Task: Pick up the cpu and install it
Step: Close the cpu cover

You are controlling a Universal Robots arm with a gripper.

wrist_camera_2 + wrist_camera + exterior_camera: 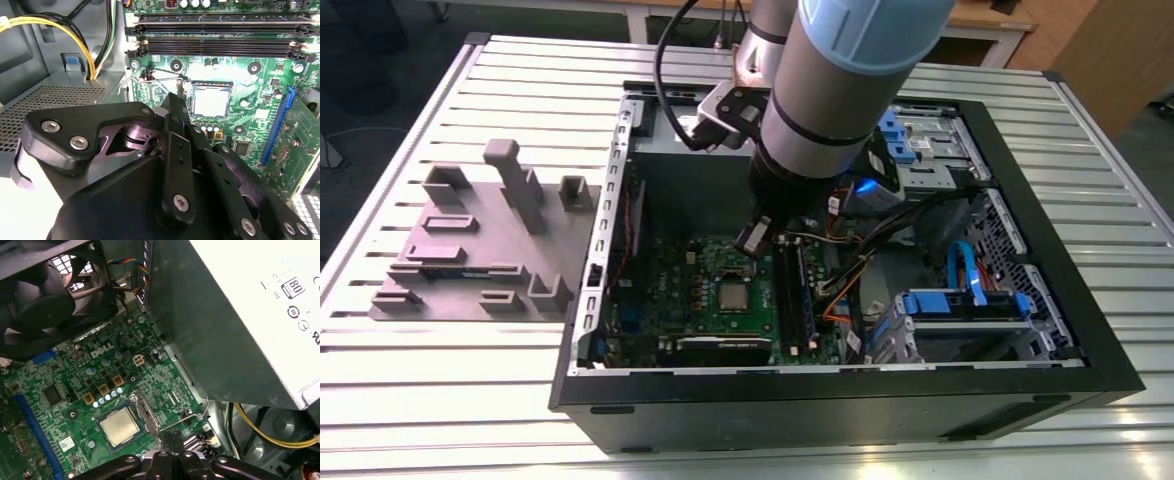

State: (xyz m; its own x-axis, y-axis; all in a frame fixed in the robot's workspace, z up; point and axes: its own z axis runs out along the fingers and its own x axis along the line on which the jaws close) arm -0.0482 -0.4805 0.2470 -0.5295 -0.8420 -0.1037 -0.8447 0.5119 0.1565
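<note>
The cpu (732,296) (211,101) (120,426), a small silver square, lies flat in the socket of the green motherboard (680,275) (250,85) (75,370) inside the open computer case. My gripper (754,240) (178,100) (167,439) hangs just above the board beside the socket. Its fingers are shut together with nothing between them. Their tip is close to the thin wire socket lever (155,79) (182,421). The metal load plate (142,411) stands raised at the cpu's edge.
A grey-purple slotted fixture (480,240) sits on the slatted table at the exterior view's left. Inside the case are the power supply (240,315), a black fan (45,295), memory slots (215,30), yellow cables (50,22) and a blue drive cage (961,305).
</note>
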